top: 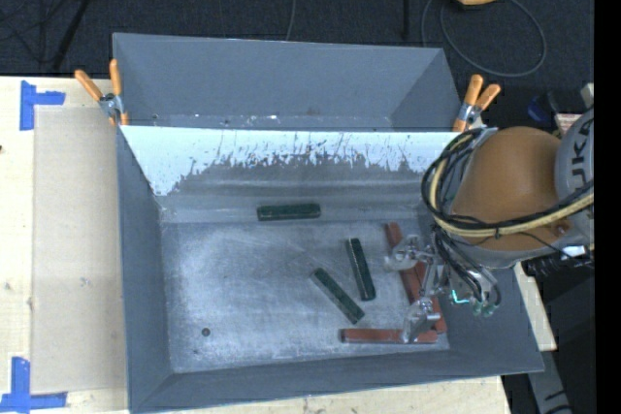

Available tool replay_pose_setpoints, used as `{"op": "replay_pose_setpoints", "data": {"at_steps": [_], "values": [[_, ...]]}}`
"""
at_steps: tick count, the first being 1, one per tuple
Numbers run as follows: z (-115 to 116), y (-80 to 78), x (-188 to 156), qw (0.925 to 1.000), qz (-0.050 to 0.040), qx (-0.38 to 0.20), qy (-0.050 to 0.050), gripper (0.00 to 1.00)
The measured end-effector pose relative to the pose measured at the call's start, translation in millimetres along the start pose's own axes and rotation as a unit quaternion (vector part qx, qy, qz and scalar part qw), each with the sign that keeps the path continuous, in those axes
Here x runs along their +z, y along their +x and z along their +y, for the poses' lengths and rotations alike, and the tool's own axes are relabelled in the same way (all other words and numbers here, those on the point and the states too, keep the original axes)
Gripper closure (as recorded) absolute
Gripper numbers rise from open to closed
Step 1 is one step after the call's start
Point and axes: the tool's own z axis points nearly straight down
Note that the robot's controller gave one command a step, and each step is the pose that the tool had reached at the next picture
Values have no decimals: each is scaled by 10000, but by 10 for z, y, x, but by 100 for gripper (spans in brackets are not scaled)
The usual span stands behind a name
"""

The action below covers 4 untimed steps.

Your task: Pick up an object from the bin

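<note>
Grey metal bin [291,92], sparse contents, all places given from the gripper [424,305].

- Lone dark green bar [288,211]: well left of the gripper and further back, lying flat along the foot of the bin's sloped back wall. Untouched.
- Slanted dark green bar [338,295] and steeper dark green bar [361,269]: near the gripper's left, close together on the floor, apart from it.
- Low red-brown bar [374,335]: just left of and in front of the gripper, lying flat, its right end reaching under the gripper.
- Long red-brown bar [412,278]: directly at the gripper, partly covered by it. A short red-brown piece [393,235] lies just behind.

Gripper is down low in the bin over the red-brown bars. Cannot tell whether it is released or clenched, nor whether it has either bar in its grasp.

Progress, as judged: approach looks done and the likely target is the long red-brown bar. No object is seen lifted clear of the floor. A confirmed grasp and the lift out of the bin are left.
</note>
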Motion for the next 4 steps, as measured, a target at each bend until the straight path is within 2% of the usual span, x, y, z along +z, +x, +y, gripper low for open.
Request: {"op": "replay_pose_setpoints", "data": {"at_steps": [1, 2, 4], "values": [[2, -18, -31, 10000, -35, -13, 4, 0], [97, 100, 810, 9979, -57, -638, 9, 100], [99, 100, 810, 9979, -57, -650, 12, 100]]}}
